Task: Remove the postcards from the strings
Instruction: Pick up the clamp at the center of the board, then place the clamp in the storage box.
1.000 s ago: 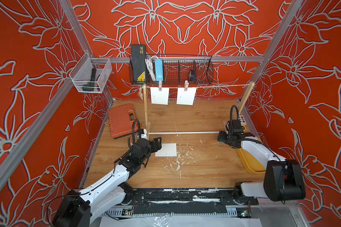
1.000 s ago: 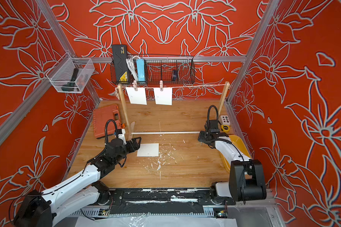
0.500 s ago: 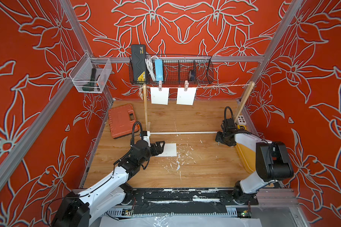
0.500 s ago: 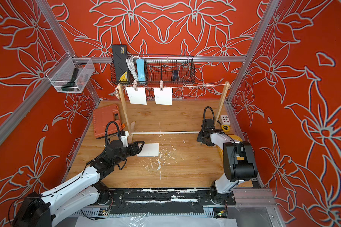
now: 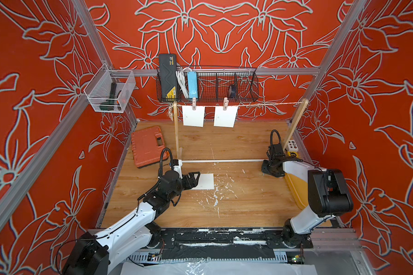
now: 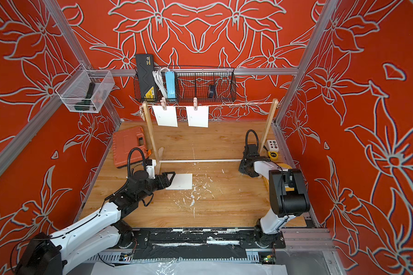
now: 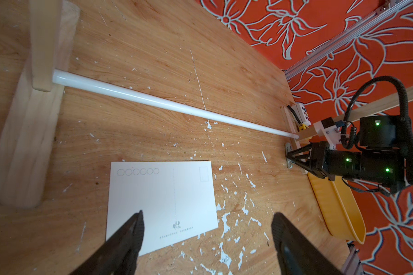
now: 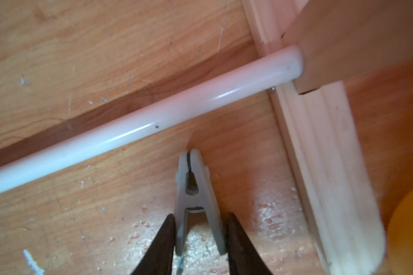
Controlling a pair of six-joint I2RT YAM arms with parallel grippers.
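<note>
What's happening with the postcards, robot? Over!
Left gripper open above one postcard flat on the table. Right gripper pinching a loose clothespeg. Two postcards hang on the string, clipped by clothespegs.

**A:** Any readable text on your feeds?

**B:** No words I can make out. The flat white rectangular card [image 7: 161,204] in my left wrist view has a row of six small printed circles [image 7: 138,171], an empty stamp box outline [image 7: 203,174], a dotted centre line, and a small bird emblem [image 7: 176,224] above one line of print too fine to read.

**A:** And the hung ones?

**B:** The hanging white card [image 5: 193,116] and its neighbour [image 5: 225,116] carry one faint mark each, illegible in both top views. The tall black box [image 5: 168,76] in the black wire basket [image 5: 246,88] has a yellow label [image 5: 173,91], but I can't resolve the print.
</note>
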